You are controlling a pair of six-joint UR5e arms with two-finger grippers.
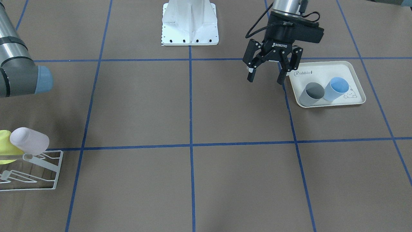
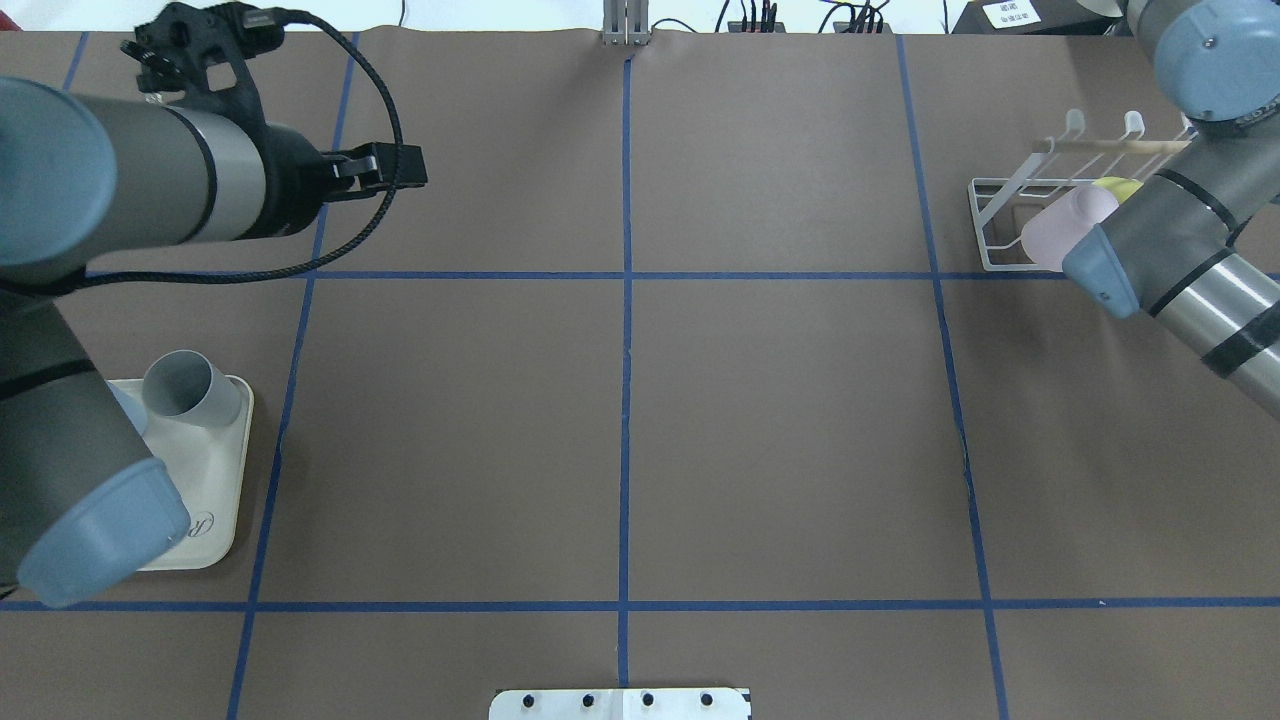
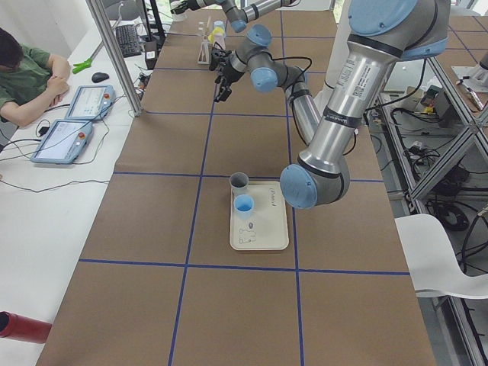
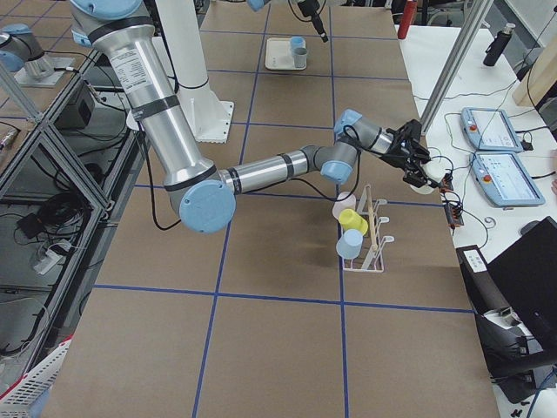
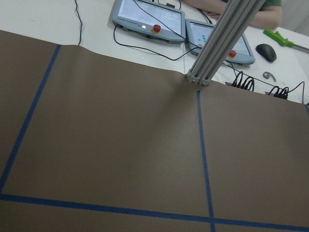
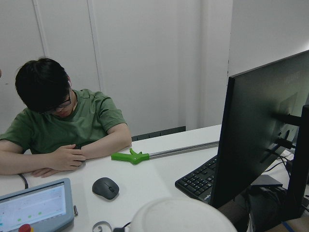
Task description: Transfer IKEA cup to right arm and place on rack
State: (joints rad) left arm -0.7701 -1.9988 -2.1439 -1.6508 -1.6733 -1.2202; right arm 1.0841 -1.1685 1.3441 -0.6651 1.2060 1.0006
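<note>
the left claw [image 1: 265, 79] hangs open and empty just beside the tray [image 1: 354, 69] holding a grey cup [image 1: 310, 94] and a blue cup [image 1: 336, 89], while what i take for a white cup [image 6: 181, 215] sits at the right claw [image 4: 419, 164], gripped or not i cannot tell, with the rack [image 4: 370, 235] near it on the robot's side.

Your brown paper-covered surface [image 1: 141, 106] carries a blue tape grid. Cream rectangular plastic tray [image 1: 355, 77]: you'll find grey "Rabbit" script and a small line-drawn rabbit. On it, a mid-grey plastic cup [image 1: 310, 94] and a pale blue plastic cup [image 1: 336, 89]. White wire drying rack [image 1: 58, 170] with light wooden rod [image 2: 1110, 146]: pale pink cup [image 1: 29, 140], yellow cup [image 1: 4, 145], and, in your right-side view, a light blue cup [image 4: 349, 246]. Left hand [image 1: 266, 80] black, white lettering. Left arm [image 2: 150, 180] and right arm [image 1: 13, 64] silver-grey, pale blue joint caps. Base plate [image 1: 190, 24] white.
</note>
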